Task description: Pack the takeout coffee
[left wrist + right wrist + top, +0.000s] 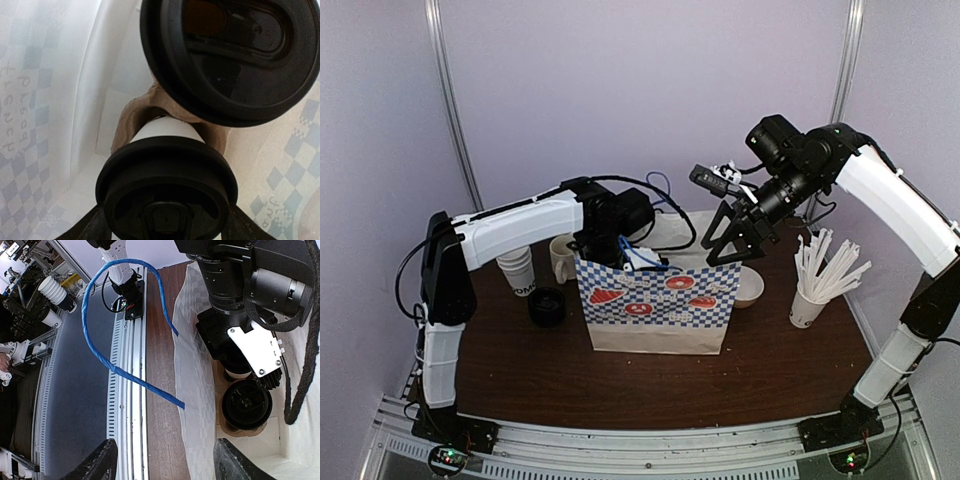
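Pose: your left arm [520, 230] dips into the blue-checked paper bag [660, 312], left gripper [165, 227] clasping the black-lidded white paper cup [167, 132]; right gripper [738, 250] hovers spread wide.

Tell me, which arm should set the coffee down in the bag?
Left. The left end effector is inside the checkered paper bag, gripping the takeout coffee; the right end effector is open and empty above.

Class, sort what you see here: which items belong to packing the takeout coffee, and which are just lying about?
Job: takeout coffee, held by the left gripper; second lidded cup; checked paper bag.
Lying about: cream mug; white bowl; stack of paper cups; loose black lid; cup of white sticks.
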{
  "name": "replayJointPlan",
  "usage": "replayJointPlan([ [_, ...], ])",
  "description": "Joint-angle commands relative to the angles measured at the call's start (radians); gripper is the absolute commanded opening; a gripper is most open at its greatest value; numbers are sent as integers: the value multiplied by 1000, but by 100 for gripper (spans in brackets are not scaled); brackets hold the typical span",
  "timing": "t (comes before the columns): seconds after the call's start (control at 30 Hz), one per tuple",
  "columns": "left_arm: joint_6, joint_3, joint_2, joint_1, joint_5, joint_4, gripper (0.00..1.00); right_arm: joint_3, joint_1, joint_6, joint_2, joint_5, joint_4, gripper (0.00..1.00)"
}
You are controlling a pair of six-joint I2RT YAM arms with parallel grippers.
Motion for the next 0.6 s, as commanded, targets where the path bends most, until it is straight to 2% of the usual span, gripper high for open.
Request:
replayJointPlan([
  [0.0, -34, -43, 11, -9, -40, -28, 56, 10, -5, 14, -18, 13, 13, 69],
  [0.2, -42, -20, -13, -9, -66, -39, 70, 15, -5, 16, -18, 18, 13, 69],
  [0.53, -41, -37, -110, -9, -27, -47, 86, 30, -5, 14, -15, 24, 9, 69],
  [0.57, -41, -37, -117, -9, -17, -45, 95, 31, -5, 14, -13, 23, 7, 69],
])
